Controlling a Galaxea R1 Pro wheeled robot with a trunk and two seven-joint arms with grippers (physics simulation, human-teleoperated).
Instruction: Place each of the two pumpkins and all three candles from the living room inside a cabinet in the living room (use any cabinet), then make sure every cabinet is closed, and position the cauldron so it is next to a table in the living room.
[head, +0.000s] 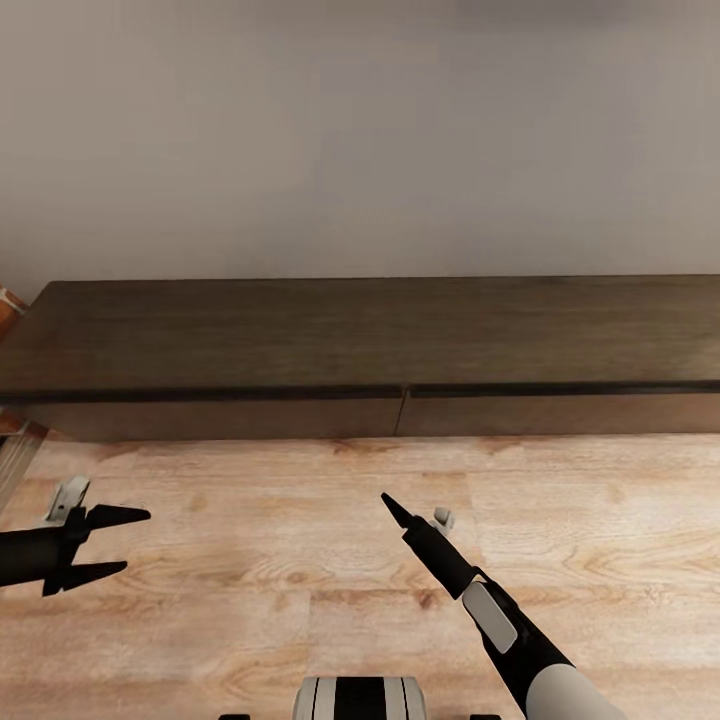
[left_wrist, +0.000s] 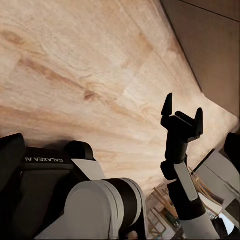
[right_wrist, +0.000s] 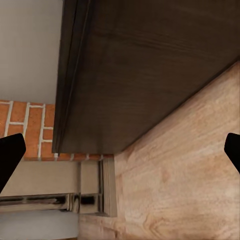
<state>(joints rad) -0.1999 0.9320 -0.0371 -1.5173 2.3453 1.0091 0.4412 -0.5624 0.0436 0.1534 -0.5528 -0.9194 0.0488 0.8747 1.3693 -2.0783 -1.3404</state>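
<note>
The left gripper (head: 112, 546), at the lower left of the head view, has its two black fingers spread apart with nothing between them. The right gripper (head: 392, 506), near the lower centre, points toward the cabinet; in the head view it reads as a single spike, but the right wrist view shows dark fingertips (right_wrist: 11, 155) at opposite edges of the frame, so it is open and empty too. The same gripper (left_wrist: 182, 114) also appears at the right of the left wrist view, fingers parted over the wood floor (head: 300, 560).

The cabinet (head: 360, 340) runs across the middle of the head view, its two drawer fronts flush and meeting at a seam near the centre. No handle is visible.

It looks rigid and heavy, with smooth wood fronts that would probably let a fingertip slide. The likeliest purchase is the dark gap under the top edge of a front, hooked from above, pulling straight out.
</note>
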